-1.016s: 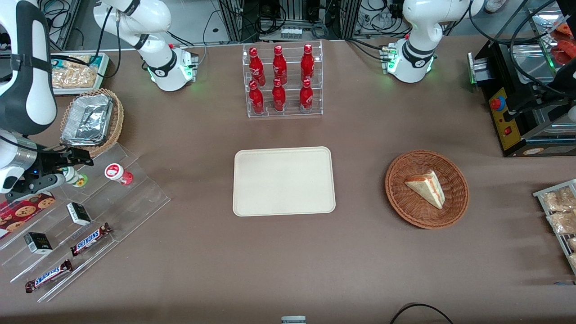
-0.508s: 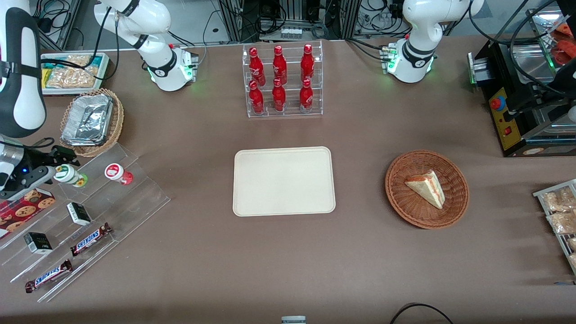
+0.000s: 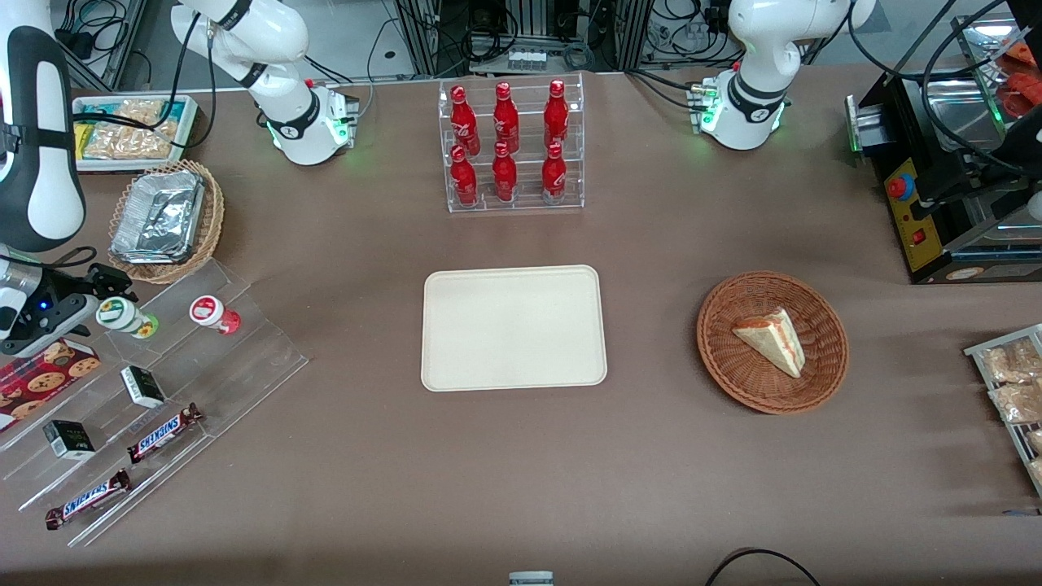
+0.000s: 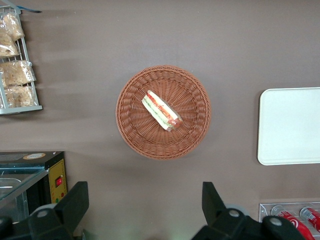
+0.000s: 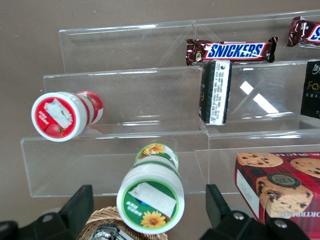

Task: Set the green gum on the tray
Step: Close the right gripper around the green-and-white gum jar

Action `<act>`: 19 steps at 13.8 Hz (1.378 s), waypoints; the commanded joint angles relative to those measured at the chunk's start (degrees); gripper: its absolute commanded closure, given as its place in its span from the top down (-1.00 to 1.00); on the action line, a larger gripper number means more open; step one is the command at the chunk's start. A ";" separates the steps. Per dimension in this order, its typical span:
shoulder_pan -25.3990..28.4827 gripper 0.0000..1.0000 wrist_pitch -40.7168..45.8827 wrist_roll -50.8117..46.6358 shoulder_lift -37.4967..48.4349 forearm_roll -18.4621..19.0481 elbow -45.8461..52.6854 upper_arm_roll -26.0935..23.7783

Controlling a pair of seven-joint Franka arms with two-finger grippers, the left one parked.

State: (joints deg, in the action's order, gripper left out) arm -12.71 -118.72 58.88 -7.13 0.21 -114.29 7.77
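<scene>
Gripper: your right arm's gripper [image 3: 91, 303] sits at the left edge of the front view, over the top step of the clear stepped rack [image 3: 155, 391]. Its two dark fingers [image 5: 75, 207] are spread wide apart and grip nothing.

Green gum: the green gum [image 3: 126, 317] stands on the rack's top step, leaning, its white lid with the green mark turned toward the wrist camera. In the right wrist view you see the canister [image 5: 151, 195] framed between the two fingers, a gap of rack showing on each side of it; neither finger touches it.

Gum against gripper: in the front view the lid lies just beside the fingertips, level with them, the body running away from the gripper toward the middle of the table.

Red canister: the red-lidded canister [image 3: 214, 314] lies beside the gum on the next step, apart from it and outside the fingers' span [image 5: 66, 115].

Tray: the cream tray [image 3: 514, 327] lies flat in the middle of the front view, well apart from the rack and the gripper.

Rack contents: you have two Snickers bars [image 3: 164, 432] and small dark boxes [image 3: 143, 386] on the steps nearer the front camera.

Cookie box: a red cookie box [image 5: 280, 187] sits just beside the gum in the wrist view, next to one finger.

Basket: a wicker basket with a sandwich wedge [image 3: 772, 342] lies toward the parked arm's end.
</scene>
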 commanded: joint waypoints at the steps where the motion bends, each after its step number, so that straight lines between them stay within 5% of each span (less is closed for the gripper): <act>1: -0.82 1.00 -3.44 1.50 1.24 0.67 -3.03 -0.39; 4: -1.61 0.98 -4.59 1.94 1.24 0.58 -4.36 -0.39; 5: -1.61 0.81 -4.51 2.03 1.15 0.58 -4.36 -0.39; 7: -1.44 -0.63 -4.42 2.03 1.24 0.58 -4.27 -0.39; 8: -1.35 -1.00 -4.33 1.95 1.24 0.58 -4.27 -0.39; 19: 3.12 -1.00 3.30 -2.35 2.73 0.67 1.69 -0.92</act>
State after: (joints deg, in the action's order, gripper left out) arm -11.48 -119.13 58.92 -5.05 0.21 -115.58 6.79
